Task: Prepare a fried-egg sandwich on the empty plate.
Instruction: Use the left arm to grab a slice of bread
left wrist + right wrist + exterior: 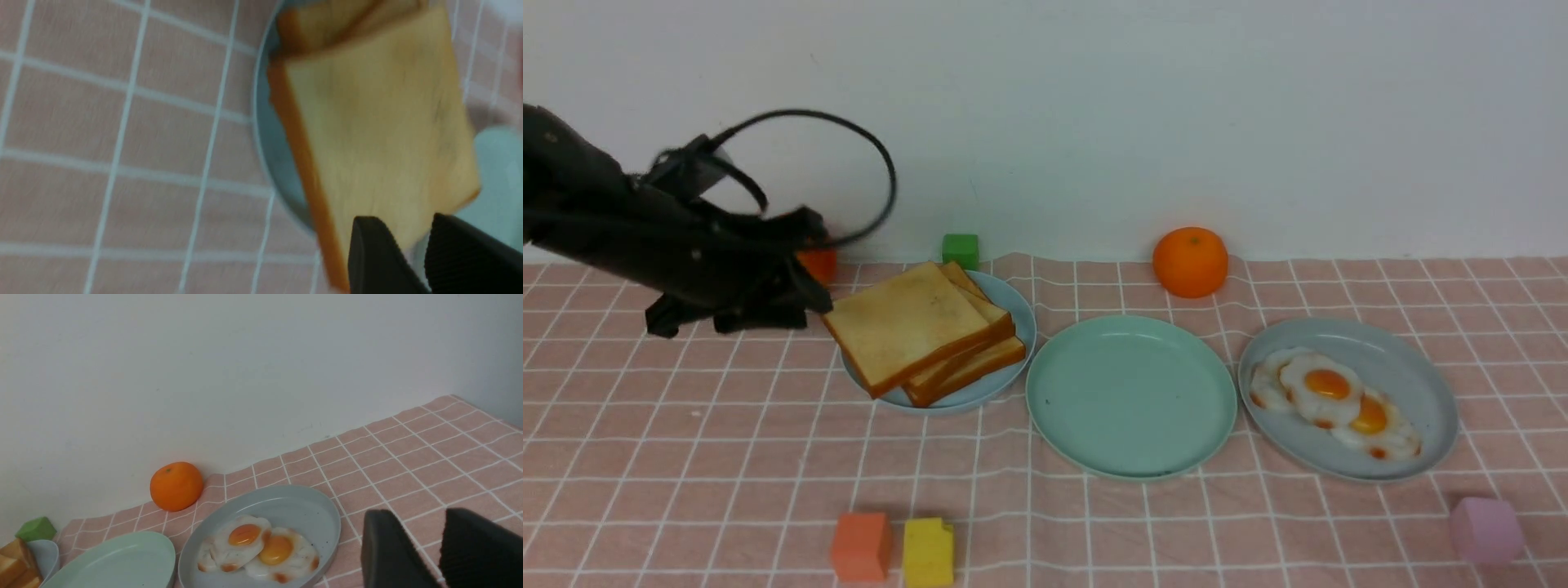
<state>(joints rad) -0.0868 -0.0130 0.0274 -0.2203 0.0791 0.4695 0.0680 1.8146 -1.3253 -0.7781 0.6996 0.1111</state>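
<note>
My left gripper [821, 304] [408, 226] is part open in the air by the left side of the top toast slice [907, 322] [380, 122], which rests on the toast stack [980, 359] on a pale blue plate [1023, 314]. The empty mint-green plate [1131, 396] [122, 555] sits in the middle, to the right of the toast. Two fried eggs [1327, 384] [245, 535] lie on a blue-grey plate [1421, 367] at the right. My right gripper [412, 516] is open above the cloth beside the egg plate, holding nothing; the front view does not show it.
An orange [1190, 261] and a green cube [961, 249] stand by the back wall. An orange block [860, 545] and a yellow block [928, 551] sit near the front edge, a pink block [1486, 529] at the front right.
</note>
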